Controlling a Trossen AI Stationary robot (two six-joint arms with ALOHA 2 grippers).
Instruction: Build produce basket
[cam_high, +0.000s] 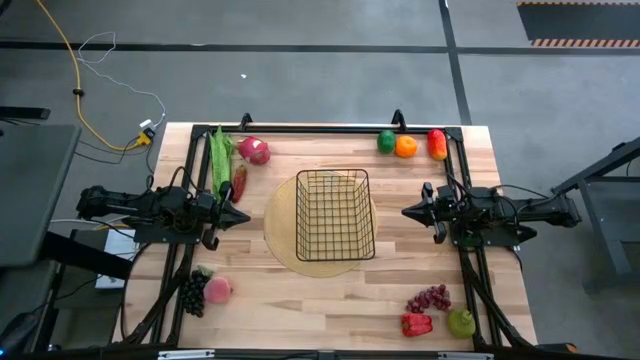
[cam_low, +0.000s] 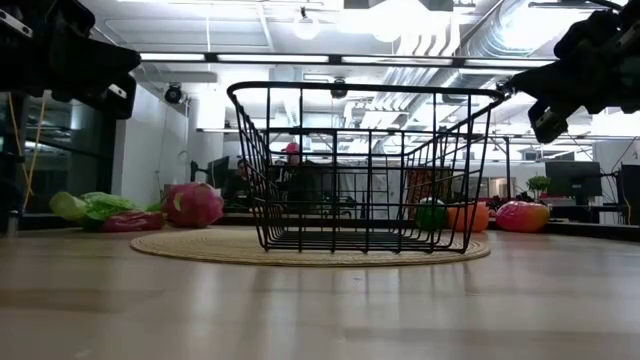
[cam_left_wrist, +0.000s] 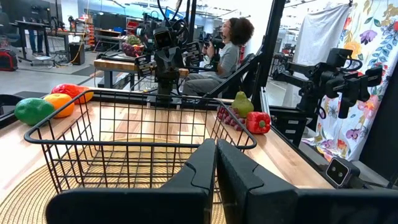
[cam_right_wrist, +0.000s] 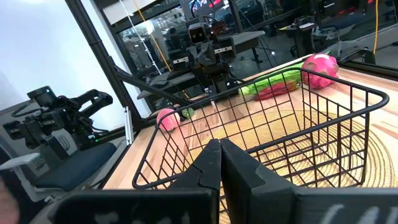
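High view: black wire basket (cam_high: 335, 214) at frame centre on a round woven mat (cam_high: 281, 238), empty.
Left gripper (cam_high: 238, 217) and right gripper (cam_high: 410, 211) flank it, jaws together; produce lies scattered toward the table's corners.

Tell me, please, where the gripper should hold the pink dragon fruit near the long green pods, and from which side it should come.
Probably from above, with the fingers closing across the middle of the dragon fruit. It lies apart on the table; the green pods and a red chili lie on its left-arm side, so a sideways approach there looks crowded. The left gripper is nearer.
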